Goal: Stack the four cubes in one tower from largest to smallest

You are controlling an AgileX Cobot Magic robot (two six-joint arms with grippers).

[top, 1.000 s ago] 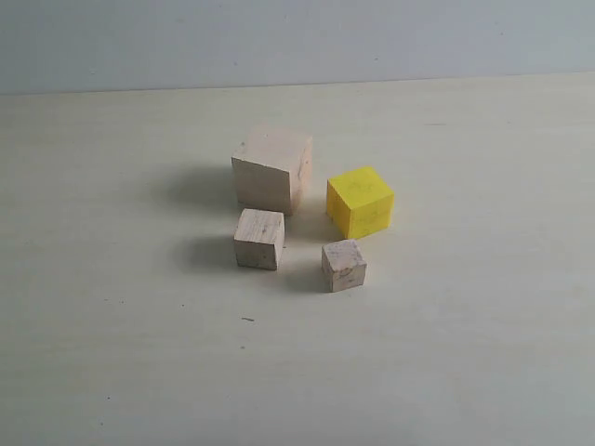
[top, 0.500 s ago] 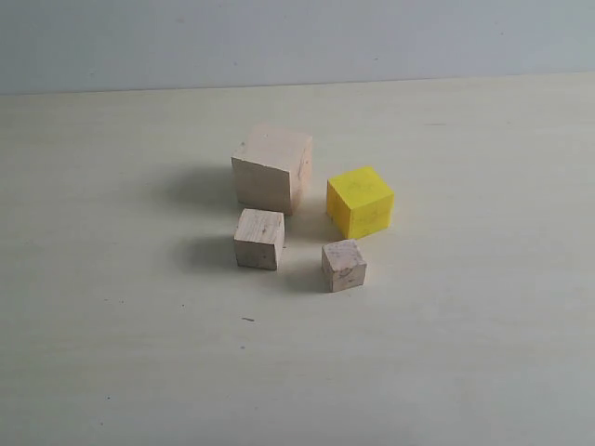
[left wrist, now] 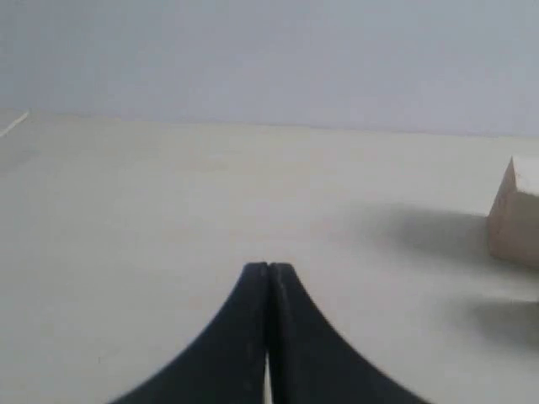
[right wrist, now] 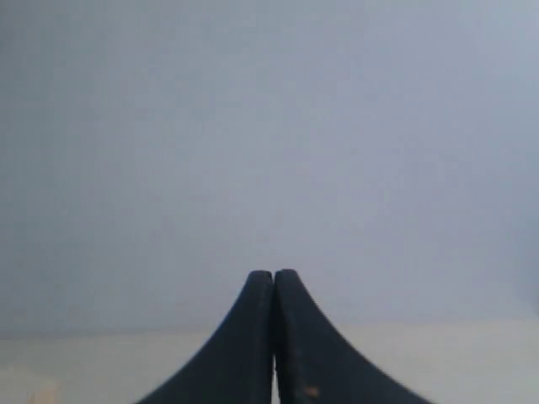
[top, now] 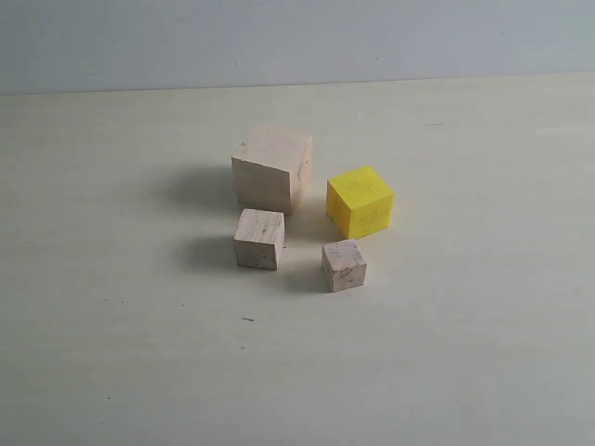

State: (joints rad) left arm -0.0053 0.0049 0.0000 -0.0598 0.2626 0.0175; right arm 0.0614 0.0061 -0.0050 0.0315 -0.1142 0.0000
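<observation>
Four cubes sit apart on the pale table in the exterior view. The large pale wooden cube [top: 271, 169] is at the back, the bright yellow cube [top: 360, 201] to its right. The medium wooden cube [top: 259, 239] lies in front of the large one, the small wooden cube [top: 344, 265] in front of the yellow one. No arm shows in that view. My left gripper [left wrist: 269, 268] is shut and empty, with a pale wooden cube [left wrist: 515, 212] at the frame's edge. My right gripper [right wrist: 274, 274] is shut and empty, facing the grey wall.
The pale table [top: 112, 353] stretches wide around the cubes on every side. A grey-blue wall [top: 297, 42] rises behind its far edge.
</observation>
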